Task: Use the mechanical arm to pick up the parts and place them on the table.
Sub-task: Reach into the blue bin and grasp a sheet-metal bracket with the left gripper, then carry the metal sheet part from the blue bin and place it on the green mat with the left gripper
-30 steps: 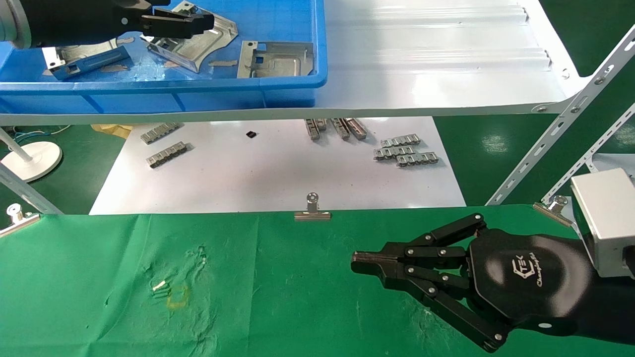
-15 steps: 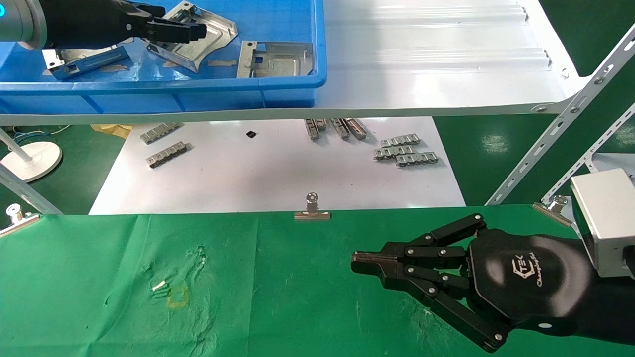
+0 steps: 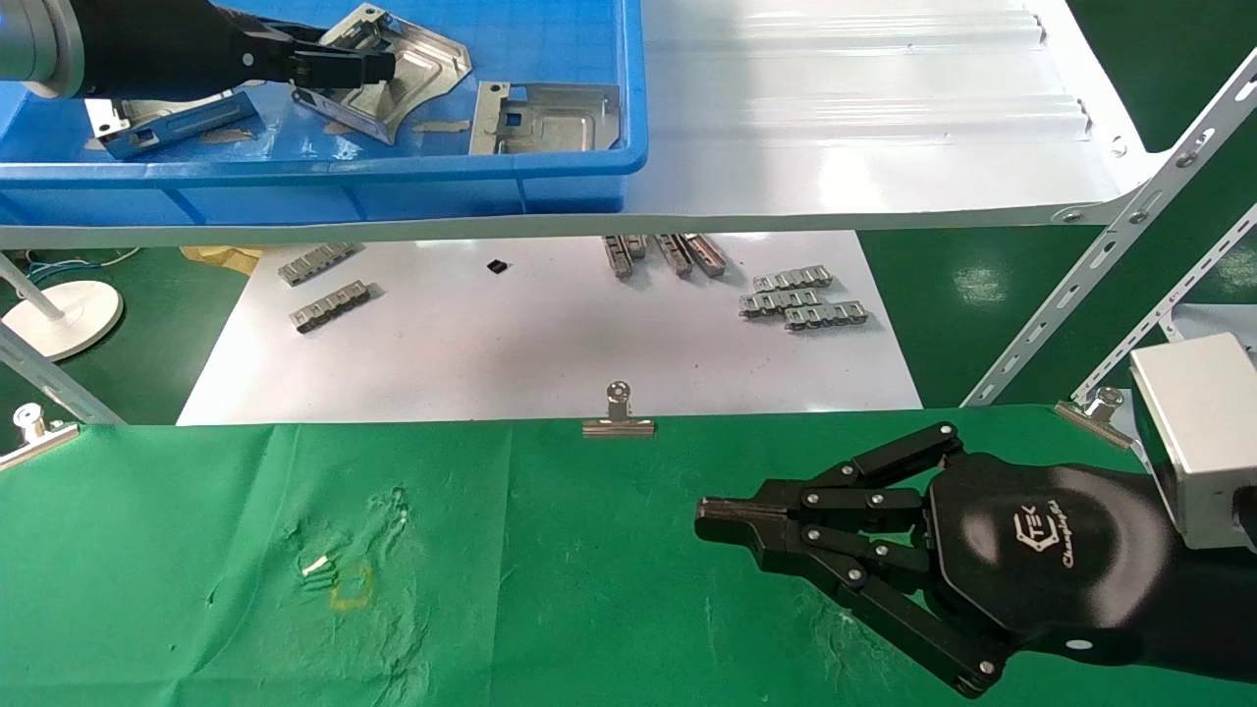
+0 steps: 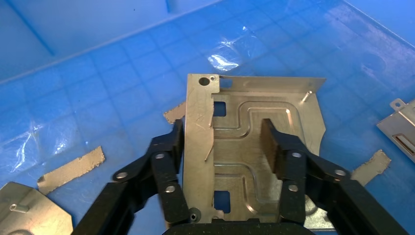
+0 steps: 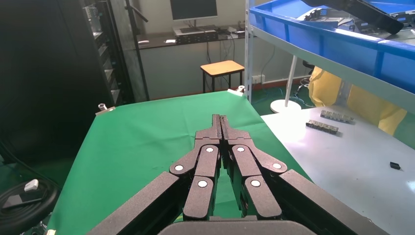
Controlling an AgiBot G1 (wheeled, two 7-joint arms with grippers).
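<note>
Reaching into the blue bin (image 3: 550, 167), the left gripper (image 4: 222, 147) has its jaws spread astride a silver plate (image 4: 254, 147): one finger (image 4: 166, 161) outside the plate's bent-up edge, the other over its embossed middle. The right gripper (image 3: 712, 516), jaws pressed together, hovers over the green surface (image 3: 540, 589).

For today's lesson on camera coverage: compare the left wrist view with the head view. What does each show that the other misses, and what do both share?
Only the left wrist view shows the left gripper with its jaws open astride a part, pads not yet closed on it. Of the two, only the head view shows the green table, the right gripper shut above it, and the white shelf. Both show the blue bin holding parts.
</note>
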